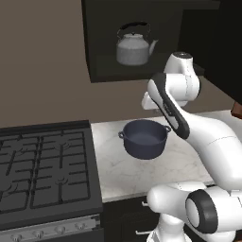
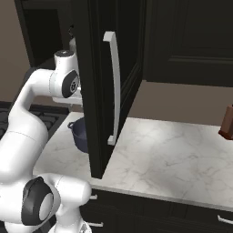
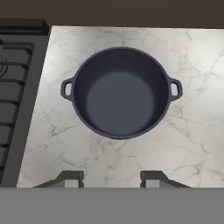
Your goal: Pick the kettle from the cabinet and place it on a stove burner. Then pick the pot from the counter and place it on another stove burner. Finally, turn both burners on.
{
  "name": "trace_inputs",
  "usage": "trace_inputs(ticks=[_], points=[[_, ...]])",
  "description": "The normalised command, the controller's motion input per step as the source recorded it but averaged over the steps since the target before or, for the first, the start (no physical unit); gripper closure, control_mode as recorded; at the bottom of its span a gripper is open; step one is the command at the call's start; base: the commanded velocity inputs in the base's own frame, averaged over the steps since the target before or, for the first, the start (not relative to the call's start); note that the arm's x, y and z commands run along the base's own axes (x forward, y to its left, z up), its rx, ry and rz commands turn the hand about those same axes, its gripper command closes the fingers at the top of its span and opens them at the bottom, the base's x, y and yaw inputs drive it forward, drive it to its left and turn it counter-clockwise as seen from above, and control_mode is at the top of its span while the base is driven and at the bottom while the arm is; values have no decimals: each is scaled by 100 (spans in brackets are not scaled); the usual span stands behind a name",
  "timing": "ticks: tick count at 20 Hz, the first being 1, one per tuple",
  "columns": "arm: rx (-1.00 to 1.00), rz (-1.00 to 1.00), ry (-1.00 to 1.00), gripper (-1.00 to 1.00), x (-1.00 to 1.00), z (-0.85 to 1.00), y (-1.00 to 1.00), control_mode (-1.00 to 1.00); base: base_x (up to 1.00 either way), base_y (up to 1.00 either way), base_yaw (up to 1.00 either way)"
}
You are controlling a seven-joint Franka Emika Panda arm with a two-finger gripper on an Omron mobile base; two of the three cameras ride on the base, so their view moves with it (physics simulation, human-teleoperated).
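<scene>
The silver-grey kettle with its black arched handle stands upright in the black cabinet recess on the wall. Below it, the dark blue-grey pot sits on the white marble counter, right of the stove burners. My gripper hangs above the counter and looks straight down into the pot. It is open, its fingertips wide apart with nothing between them. In the left base view my own arm covers most of the hand.
An open black cabinet door with a long silver handle stands out over the counter right beside my arm, hiding part of the pot. A brown object stands at the counter's far right. The range's front knobs line its lower edge.
</scene>
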Motion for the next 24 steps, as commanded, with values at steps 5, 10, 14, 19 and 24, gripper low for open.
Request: trace_inputs(ticks=[5,10,14,19,24], points=[[0,0,0,-100,0,0,-1,-100,0,0,0],[0,0,-10,-100,-6,0,-4,-100,0,0,0],[0,0,-19,-100,-20,5,-1,-100,0,0,0],[0,0,-20,-100,-17,11,0,-100,0,0,0],[0,0,-18,-100,-4,22,0,-100,0,0,0]])
